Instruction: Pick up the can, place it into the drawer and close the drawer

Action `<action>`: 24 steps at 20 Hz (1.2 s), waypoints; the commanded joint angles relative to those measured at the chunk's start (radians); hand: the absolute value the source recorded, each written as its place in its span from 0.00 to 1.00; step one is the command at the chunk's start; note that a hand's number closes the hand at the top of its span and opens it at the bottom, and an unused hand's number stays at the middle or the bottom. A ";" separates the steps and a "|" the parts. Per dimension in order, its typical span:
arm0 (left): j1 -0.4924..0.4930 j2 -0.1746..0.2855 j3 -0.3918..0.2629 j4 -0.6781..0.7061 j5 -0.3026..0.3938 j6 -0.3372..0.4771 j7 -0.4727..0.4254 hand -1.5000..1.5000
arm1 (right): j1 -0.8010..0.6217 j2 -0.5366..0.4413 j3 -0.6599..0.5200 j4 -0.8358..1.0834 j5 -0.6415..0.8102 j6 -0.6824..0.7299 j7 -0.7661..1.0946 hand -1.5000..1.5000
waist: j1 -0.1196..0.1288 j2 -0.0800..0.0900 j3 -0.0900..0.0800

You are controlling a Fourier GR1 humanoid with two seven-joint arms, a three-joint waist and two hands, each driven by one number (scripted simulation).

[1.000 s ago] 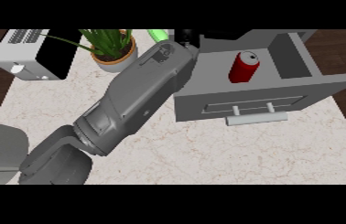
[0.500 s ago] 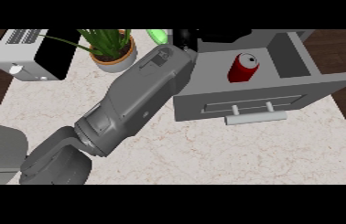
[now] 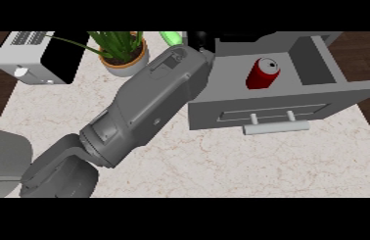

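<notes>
The red can [image 3: 262, 73] stands upright inside the open grey drawer [image 3: 318, 62], near its middle. The drawer's front panel with its bar handle [image 3: 276, 127] faces the view's lower edge. My left forearm [image 3: 148, 107] runs from the lower left up to the drawer's back left corner. Only a black sliver of the left hand [image 3: 200, 39] shows there, at the picture's top, beside the drawer's left wall and apart from the can. The right arm and its hand are out of sight.
A potted plant [image 3: 123, 53] stands left of the forearm, and a toaster [image 3: 36, 58] sits at the far left. A green object [image 3: 171, 37] peeks out by the hand. The marble counter [image 3: 239, 170] spreads in front of the drawer.
</notes>
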 commanded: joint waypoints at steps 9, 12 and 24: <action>-0.050 0.000 -0.003 -0.022 0.040 0.043 -0.028 0.00 | -0.211 0.003 0.267 0.008 0.560 -0.050 -0.083 0.00 | 0.054 -0.004 -0.001; -0.023 0.000 0.009 -0.030 0.037 0.019 -0.009 0.00 | -0.245 -0.029 0.317 0.078 0.688 -0.063 -0.133 0.00 | 0.077 -0.011 -0.001; 0.043 0.043 -0.002 -0.111 -0.030 0.043 0.059 0.00 | -0.487 -0.005 0.619 0.460 1.161 -0.299 -0.191 0.00 | 0.106 -0.021 -0.002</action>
